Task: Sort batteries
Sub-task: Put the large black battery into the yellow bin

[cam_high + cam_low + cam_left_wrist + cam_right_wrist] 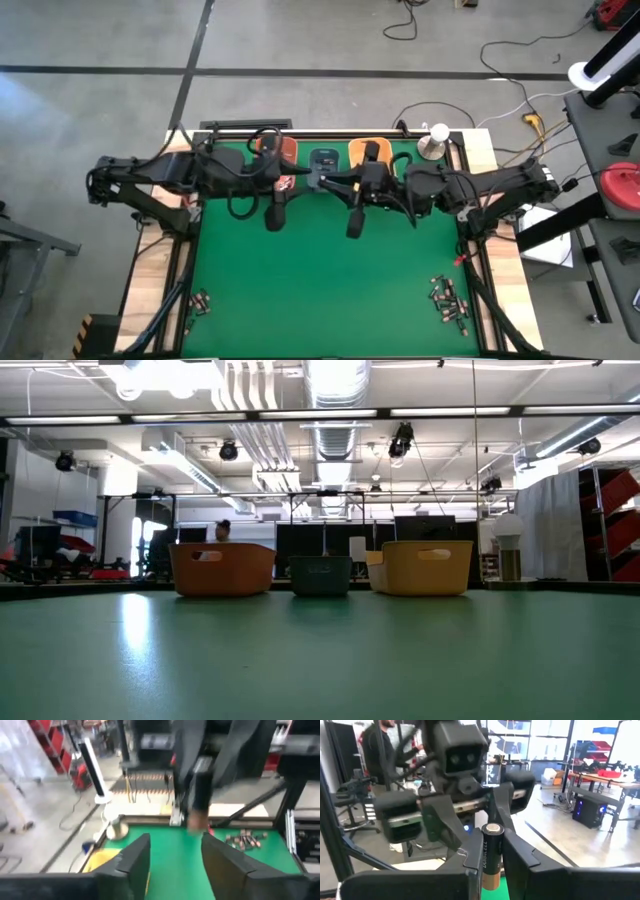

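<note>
We see the right end effector point(492, 857) raised above the green tabletop point(320, 290) near the bins, its fingers clamped on one upright battery point(489, 855). The left end effector point(172, 865) hangs beside it, fingers parted and empty. Loose batteries point(447, 300) lie in the tabletop's near right corner.

A green table point(320, 290) carries three bins point(322, 158) along its far edge and batteries point(447, 300) near both front corners.

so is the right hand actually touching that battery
Touching: the right wrist view shows the right hand with both fingers pressed against the upright battery, no gap either side.
</note>
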`<state>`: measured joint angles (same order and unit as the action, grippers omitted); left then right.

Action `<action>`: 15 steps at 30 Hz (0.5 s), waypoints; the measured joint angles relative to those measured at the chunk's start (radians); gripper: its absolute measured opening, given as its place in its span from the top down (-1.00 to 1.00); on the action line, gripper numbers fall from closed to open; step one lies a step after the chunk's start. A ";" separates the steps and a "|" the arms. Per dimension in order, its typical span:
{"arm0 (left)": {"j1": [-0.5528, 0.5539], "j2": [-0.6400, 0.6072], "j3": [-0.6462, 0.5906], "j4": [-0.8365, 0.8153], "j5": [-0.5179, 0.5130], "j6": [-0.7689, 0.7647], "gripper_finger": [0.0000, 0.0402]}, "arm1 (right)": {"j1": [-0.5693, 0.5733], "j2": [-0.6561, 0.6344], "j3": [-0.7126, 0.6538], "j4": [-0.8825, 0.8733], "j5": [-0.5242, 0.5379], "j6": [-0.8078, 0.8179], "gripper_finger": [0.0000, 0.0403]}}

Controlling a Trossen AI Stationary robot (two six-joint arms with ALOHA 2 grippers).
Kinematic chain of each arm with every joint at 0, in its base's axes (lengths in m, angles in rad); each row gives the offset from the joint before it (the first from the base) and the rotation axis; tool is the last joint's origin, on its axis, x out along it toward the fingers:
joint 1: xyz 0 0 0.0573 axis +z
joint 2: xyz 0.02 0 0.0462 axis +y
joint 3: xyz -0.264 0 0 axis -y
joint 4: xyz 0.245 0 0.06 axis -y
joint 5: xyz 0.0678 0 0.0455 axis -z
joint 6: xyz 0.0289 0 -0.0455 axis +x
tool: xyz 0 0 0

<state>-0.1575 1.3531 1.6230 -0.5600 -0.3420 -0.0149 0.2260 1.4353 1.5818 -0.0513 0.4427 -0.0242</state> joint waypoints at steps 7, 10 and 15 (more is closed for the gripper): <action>-0.023 -0.102 -0.047 -0.422 -0.002 -0.238 0.02 | -0.052 -0.019 0.000 -0.072 -0.003 -0.038 0.80; -0.040 -0.148 -0.121 -0.549 -0.003 -0.392 0.01 | -0.119 -0.027 0.000 -0.218 -0.004 0.008 0.80; -0.087 -0.237 -0.322 -0.526 -0.015 -0.599 0.02 | -0.260 -0.021 0.000 -0.512 -0.057 0.154 0.80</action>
<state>-0.2448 1.1160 1.3013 -1.0856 -0.3567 -0.6138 -0.0341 1.4140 1.5822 -0.5630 0.3857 0.1300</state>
